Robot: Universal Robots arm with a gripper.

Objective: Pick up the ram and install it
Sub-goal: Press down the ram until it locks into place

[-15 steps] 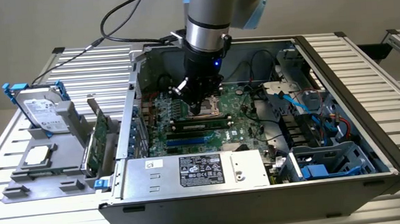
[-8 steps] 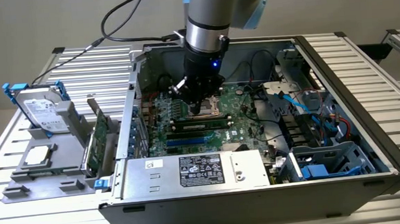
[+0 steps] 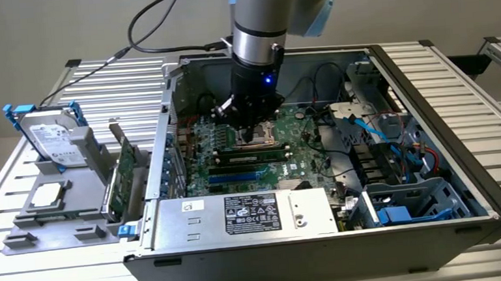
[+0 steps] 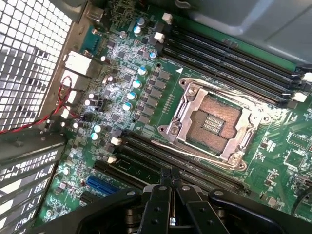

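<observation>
Already inside the open PC case (image 3: 422,91), the arm's gripper (image 3: 252,130) hangs low over the motherboard (image 3: 307,143), just above the CPU socket (image 4: 212,124) and the slot rows beside it. In the wrist view its fingers (image 4: 161,202) meet tip to tip, clenched w/ nothing between them, so it carries nothing.

The ram (image 3: 251,157) appears to sit in one of the long slots on the near side of the socket, a thin green stick w/ dark chips lying along the slot; in the wrist view a green strip (image 4: 141,170) lies in the slot row nearest the fingers, touching or just under the tips, can't tell which. Whether it's fully seated & the end clips latched isn't visible.

Judging by that, pickup & placing look done; what's left, if anything, is pressing it home. Off to the exterior view's left, the rack (image 3: 55,218) holds a hard drive (image 3: 54,139) and the bigger expansion card (image 3: 124,174), both untouched
</observation>
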